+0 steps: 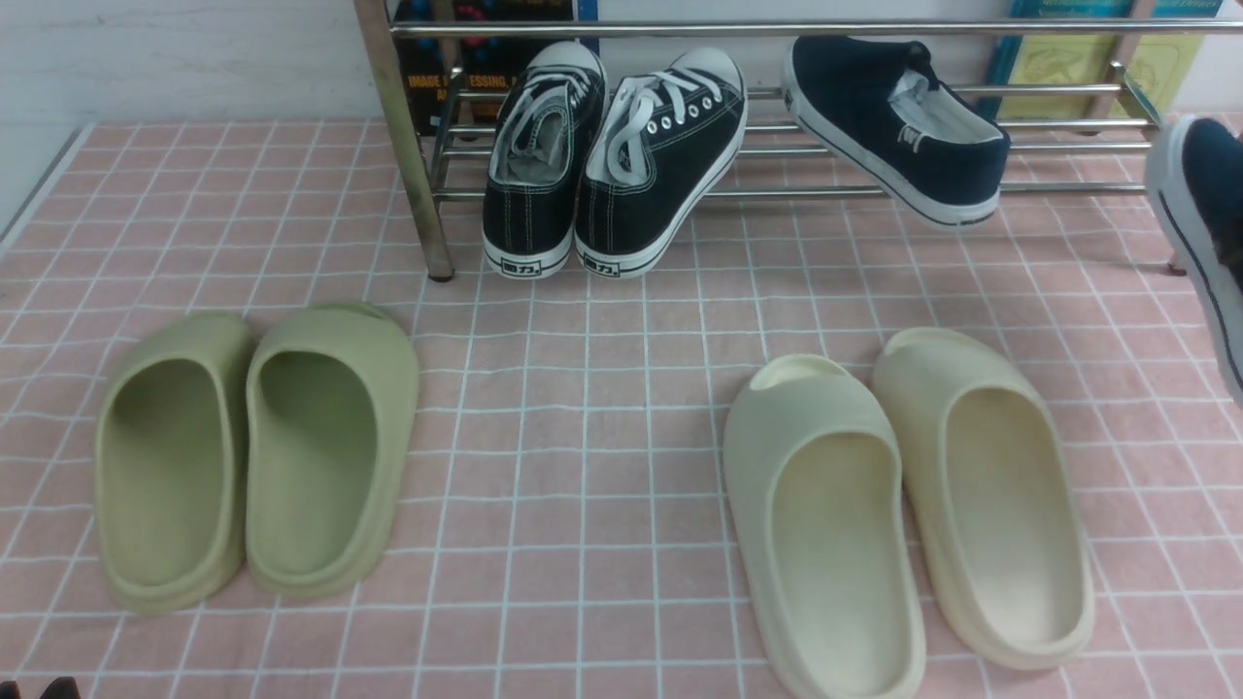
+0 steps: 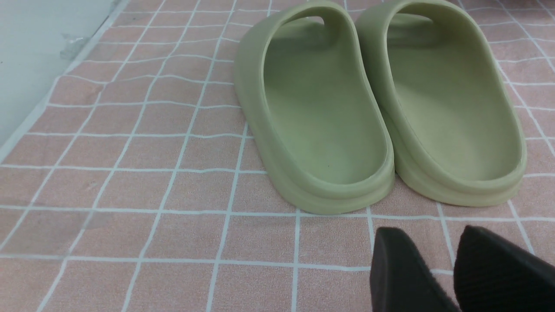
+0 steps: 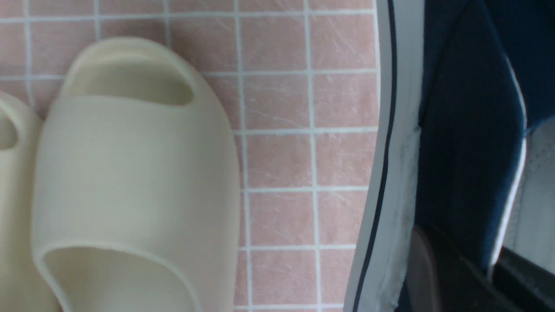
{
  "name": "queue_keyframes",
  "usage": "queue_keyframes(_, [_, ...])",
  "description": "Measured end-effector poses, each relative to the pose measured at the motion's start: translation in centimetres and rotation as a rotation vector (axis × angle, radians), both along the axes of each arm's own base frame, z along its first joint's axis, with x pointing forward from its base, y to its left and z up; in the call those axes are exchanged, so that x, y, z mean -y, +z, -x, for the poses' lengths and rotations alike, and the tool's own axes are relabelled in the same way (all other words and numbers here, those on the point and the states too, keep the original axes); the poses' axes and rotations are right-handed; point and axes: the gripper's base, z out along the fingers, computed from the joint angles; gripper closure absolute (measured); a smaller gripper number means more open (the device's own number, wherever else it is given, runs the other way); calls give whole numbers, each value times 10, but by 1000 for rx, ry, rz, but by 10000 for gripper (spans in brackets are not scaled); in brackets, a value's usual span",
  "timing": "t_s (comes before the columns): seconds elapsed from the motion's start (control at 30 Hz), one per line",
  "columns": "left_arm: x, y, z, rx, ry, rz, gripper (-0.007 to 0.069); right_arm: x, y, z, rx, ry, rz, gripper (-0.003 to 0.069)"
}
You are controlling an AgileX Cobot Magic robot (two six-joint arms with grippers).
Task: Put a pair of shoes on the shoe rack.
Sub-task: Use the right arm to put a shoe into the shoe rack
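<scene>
One navy slip-on shoe [image 1: 893, 126] rests toe-up on the bars of the chrome shoe rack [image 1: 1068, 187]. The second navy shoe [image 1: 1204, 223] shows tilted at the front view's right edge, its white sole facing left. In the right wrist view this shoe [image 3: 468, 130] fills the right side, and my right gripper [image 3: 461, 242] is shut on its navy side wall, one finger outside and one inside. My left gripper [image 2: 427, 232] is open over the pink cloth, empty, just short of the green slides' heels.
Black lace-up sneakers [image 1: 612, 165] lean on the rack's left part beside its upright leg [image 1: 408, 165]. Green slides [image 1: 252, 456] lie front left and cream slides [image 1: 903, 515] front right on the pink checked cloth [image 1: 583, 388]. The cloth's edge runs along the far left.
</scene>
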Motion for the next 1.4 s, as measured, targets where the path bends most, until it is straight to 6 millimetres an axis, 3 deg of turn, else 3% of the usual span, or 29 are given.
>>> queue_keyframes(0.33, [0,0,0,0,0,-2,388,-2,-12,-44,-41,84,-45,645])
queue_keyframes(0.63, [0,0,0,-1,0,-3,388,0,-10,-117,64,159,-36,645])
queue_keyframes(0.83, [0,0,0,-1,0,-3,388,-29,-29,-153,71,273,28,644])
queue_keyframes(0.87, [0,0,0,-1,0,-3,388,-44,-37,-162,61,317,85,644])
queue_keyframes(1.07, [0,0,0,-1,0,-3,388,-69,-44,-178,75,339,251,644])
queue_keyframes(1.4, [0,0,0,-1,0,-3,388,-75,-40,-183,141,425,284,643])
